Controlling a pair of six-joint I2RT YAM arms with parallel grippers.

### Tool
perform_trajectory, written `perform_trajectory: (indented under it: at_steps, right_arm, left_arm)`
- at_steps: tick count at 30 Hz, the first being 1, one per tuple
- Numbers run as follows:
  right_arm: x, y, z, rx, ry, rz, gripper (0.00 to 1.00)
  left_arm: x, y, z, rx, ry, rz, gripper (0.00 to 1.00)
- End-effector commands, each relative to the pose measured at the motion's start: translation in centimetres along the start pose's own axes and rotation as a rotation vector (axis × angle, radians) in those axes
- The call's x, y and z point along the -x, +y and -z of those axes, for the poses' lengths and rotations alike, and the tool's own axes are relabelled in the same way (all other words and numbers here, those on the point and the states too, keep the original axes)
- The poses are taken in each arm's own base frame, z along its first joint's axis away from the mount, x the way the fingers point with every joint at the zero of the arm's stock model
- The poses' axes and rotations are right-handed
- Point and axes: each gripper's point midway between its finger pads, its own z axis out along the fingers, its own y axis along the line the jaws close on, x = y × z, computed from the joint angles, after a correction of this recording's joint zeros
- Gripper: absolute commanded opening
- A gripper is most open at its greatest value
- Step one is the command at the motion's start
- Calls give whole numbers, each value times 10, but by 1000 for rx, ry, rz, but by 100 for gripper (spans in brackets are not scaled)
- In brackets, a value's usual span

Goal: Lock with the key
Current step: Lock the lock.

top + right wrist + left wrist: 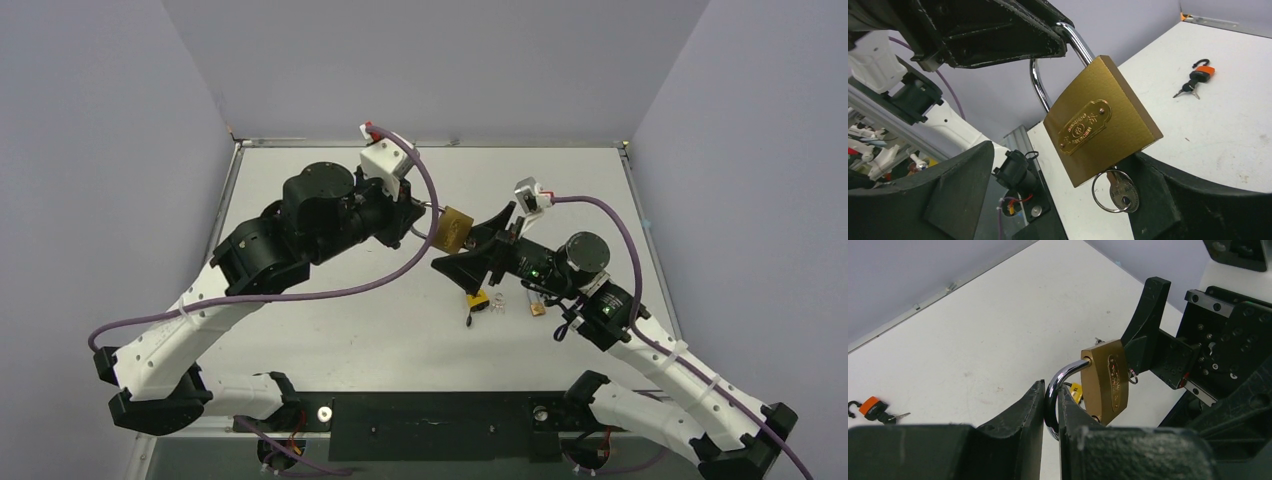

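Above the desk (330, 335), the left tool (422, 212) is pinching the lock (453, 229) while the open right tool (478, 243) is waiting to turn its key (1120, 192).

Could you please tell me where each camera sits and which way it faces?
Top external: above, behind the bases, facing down on the white table; both arms show.
Left wrist: on the left gripper, facing along its black fingers at the brass padlock.
Right wrist: on the right gripper, facing the padlock and its silver key between its own fingers.
Both wrist views share the padlock and an orange-tagged key on the table.
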Motion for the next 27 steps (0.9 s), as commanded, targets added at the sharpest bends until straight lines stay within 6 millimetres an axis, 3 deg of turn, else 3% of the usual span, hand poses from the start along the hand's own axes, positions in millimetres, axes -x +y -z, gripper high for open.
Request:
perform_trajectory:
  at_steps: [1, 5, 12, 20, 27]
  right_arm:
    - [41, 26, 18, 161, -123, -5, 85]
    - [59, 29, 32, 252, -190, -59, 80]
    - [65, 41, 39, 344, -205, -81, 66]
    - [55, 13, 27, 225, -181, -83, 63]
    - [46, 3, 10, 202, -156, -42, 51]
  left_arm:
    - [79, 0, 40, -63, -269, 49, 0]
    - [86, 1, 53, -100, -294, 39, 0]
    - [91, -4, 61, -165, -284, 33, 0]
    - [105, -11, 66, -228, -301, 78, 0]
    - [119, -17, 66, -298, -308, 167, 0]
